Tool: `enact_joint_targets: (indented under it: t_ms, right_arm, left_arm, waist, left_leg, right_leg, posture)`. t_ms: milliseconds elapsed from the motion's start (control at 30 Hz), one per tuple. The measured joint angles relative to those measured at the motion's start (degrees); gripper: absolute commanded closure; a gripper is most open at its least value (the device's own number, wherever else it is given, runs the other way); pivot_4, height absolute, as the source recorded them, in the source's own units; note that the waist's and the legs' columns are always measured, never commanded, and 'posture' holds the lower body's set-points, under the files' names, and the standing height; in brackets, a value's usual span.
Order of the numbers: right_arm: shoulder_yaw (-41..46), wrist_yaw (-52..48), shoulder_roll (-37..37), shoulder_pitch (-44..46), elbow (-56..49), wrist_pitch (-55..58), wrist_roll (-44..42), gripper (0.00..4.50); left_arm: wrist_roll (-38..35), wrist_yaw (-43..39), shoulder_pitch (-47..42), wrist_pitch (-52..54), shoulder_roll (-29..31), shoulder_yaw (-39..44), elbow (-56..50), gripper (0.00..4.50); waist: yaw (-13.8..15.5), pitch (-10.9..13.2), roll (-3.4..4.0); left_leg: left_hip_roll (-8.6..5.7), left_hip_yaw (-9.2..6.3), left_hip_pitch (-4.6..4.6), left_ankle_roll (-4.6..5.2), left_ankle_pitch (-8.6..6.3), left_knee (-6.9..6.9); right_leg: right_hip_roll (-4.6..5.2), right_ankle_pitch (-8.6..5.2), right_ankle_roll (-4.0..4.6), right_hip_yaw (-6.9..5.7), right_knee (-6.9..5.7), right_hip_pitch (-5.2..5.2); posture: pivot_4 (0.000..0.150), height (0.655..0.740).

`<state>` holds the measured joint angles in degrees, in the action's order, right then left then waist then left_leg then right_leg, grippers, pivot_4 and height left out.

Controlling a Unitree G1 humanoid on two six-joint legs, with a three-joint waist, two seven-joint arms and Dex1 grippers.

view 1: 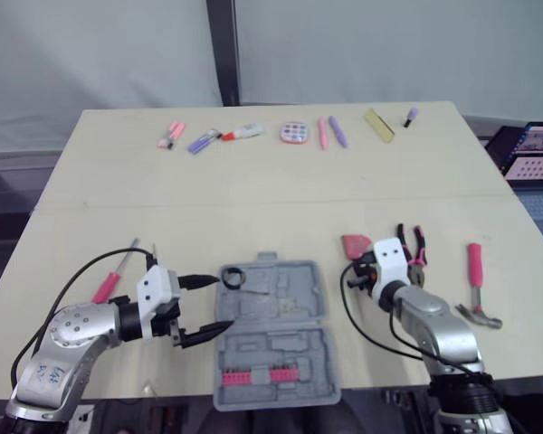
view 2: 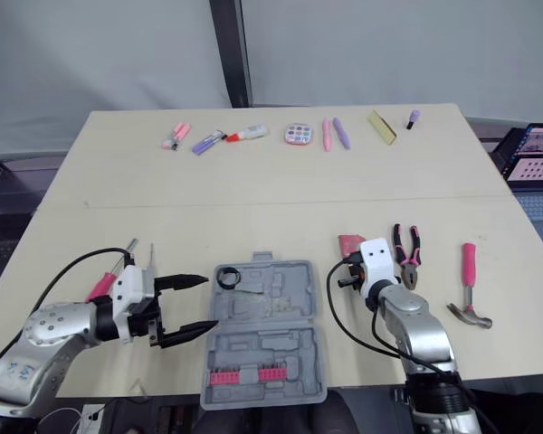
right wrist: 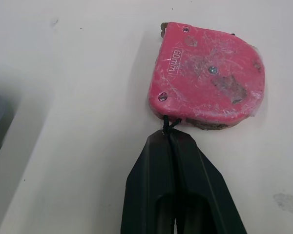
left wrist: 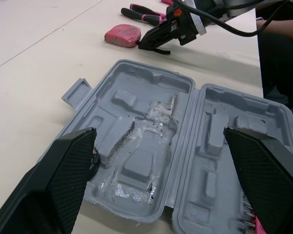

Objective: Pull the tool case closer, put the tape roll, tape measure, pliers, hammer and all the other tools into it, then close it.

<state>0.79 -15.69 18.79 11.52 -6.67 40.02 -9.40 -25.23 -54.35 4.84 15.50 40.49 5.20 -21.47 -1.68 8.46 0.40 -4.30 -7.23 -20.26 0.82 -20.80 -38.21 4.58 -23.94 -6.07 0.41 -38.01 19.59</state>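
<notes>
The grey tool case [view 1: 273, 336] lies open near the table's front edge. A black tape roll [view 1: 233, 277] rests in its far left corner. My left gripper [view 1: 224, 303] is open at the case's left side, its fingers [left wrist: 68, 170] spread over the moulded tray. Right of the case, my right gripper [right wrist: 170, 137] is shut on the thin black cord of the red tape measure [right wrist: 210, 73], which lies flat on the table [view 1: 355, 244]. Pink-handled pliers [view 1: 414, 246] lie just right of that arm. The pink-handled hammer [view 1: 477, 285] is farther right, and a pink screwdriver [view 1: 109, 282] far left.
Along the table's far edge lies a row of small items: markers [view 1: 204, 141], a round palette [view 1: 294, 133], pink and purple pens [view 1: 330, 132], a yellow block [view 1: 378, 124]. A laptop [view 1: 534, 154] sits off the right edge. Pink bits [view 1: 253, 376] line the case's front half.
</notes>
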Motion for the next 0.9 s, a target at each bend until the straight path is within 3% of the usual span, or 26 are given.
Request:
enact_joint_targets:
  t_ms: [900]
  right_arm:
    - [-0.5, -4.8, 6.3, -22.7, -25.4, 10.5, -5.5, 4.48]
  left_arm:
    - [0.1, -5.3, -0.7, -3.8, 0.1, -0.9, 4.0, 0.00]
  waist:
    - [0.2, 0.0, -0.01]
  left_leg:
    - [0.02, -0.06, -0.01, -0.02, 0.01, 0.10]
  right_leg:
    - [-0.01, 0.00, 0.00, 0.02, 0.21, -0.07]
  posture:
    - [0.150, 0.7400]
